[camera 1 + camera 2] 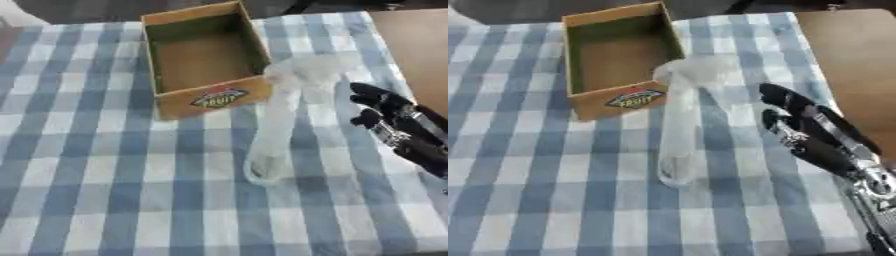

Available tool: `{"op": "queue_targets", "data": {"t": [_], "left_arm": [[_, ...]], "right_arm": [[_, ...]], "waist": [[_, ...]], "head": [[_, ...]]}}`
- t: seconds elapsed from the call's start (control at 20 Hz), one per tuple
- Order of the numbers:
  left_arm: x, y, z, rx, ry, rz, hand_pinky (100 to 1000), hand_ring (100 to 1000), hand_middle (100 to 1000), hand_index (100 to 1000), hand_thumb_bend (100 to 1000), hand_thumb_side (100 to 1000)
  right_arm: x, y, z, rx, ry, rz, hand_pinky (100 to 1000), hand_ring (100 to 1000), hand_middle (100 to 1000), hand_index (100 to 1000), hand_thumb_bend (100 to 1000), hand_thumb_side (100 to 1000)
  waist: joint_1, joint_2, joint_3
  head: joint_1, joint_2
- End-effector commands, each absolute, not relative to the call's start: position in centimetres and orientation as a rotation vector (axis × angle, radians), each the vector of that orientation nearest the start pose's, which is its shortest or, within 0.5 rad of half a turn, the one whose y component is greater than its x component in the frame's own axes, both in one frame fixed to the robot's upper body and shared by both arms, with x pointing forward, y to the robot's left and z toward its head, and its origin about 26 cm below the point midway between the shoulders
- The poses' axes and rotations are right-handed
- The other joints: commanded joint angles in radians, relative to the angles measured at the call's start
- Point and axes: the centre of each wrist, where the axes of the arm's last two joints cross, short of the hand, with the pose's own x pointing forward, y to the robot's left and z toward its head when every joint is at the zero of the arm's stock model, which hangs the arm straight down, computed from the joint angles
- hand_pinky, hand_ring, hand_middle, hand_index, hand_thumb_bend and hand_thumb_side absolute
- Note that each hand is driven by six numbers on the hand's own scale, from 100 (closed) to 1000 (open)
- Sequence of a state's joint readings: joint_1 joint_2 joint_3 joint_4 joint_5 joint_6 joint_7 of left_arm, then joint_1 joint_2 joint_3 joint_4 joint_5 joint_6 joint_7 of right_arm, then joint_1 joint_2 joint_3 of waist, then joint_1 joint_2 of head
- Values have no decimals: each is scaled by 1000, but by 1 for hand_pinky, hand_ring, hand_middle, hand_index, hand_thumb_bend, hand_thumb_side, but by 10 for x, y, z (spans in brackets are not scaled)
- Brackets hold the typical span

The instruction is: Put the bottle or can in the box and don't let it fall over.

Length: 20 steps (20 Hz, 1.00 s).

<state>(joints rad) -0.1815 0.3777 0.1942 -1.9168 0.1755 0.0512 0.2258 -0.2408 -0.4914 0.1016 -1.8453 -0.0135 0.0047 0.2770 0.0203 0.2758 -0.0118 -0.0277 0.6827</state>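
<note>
Right eye view: box holds nothing, clear bottle stands outside, right hand spread beside it.

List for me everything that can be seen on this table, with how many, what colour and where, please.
Open cardboard box with a fruit label: one, brown, at the far middle of the cloth, nothing visible inside.
Clear plastic bottle: one, see-through, standing on the cloth just beside the box's near right corner.
Checked tablecloth: one, blue and white, covering most of the table.
Bare wooden tabletop: one patch, brown, uncovered at the far right.
Robot's right hand: one, black with silver parts, coming in from the right, fingers straight, beside the bottle and apart from it.
Robot's left hand: does not show.
</note>
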Motion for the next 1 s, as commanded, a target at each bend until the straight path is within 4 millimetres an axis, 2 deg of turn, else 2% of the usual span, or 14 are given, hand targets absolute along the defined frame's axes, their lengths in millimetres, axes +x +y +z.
{"op": "queue_targets", "data": {"t": [0.05,0.5,1.0], "left_arm": [[291,336,180,372,-2111,80,1000,515,712,863,644,404],[291,335,179,367,-2110,80,1000,517,712,863,642,405],[291,334,179,360,-2111,80,1000,518,712,863,640,405]], "right_arm": [[315,-280,159,-85,-1912,862,822,1000,1000,953,100,649],[323,-267,157,-94,-1906,907,830,1000,1000,957,100,599],[331,-256,154,-66,-1903,912,830,1000,1000,954,100,614]], "waist": [[-2,-12,1],[-4,-11,3],[-3,-4,7]], "head": [[-3,-13],[-6,-15],[-12,-21]]}}
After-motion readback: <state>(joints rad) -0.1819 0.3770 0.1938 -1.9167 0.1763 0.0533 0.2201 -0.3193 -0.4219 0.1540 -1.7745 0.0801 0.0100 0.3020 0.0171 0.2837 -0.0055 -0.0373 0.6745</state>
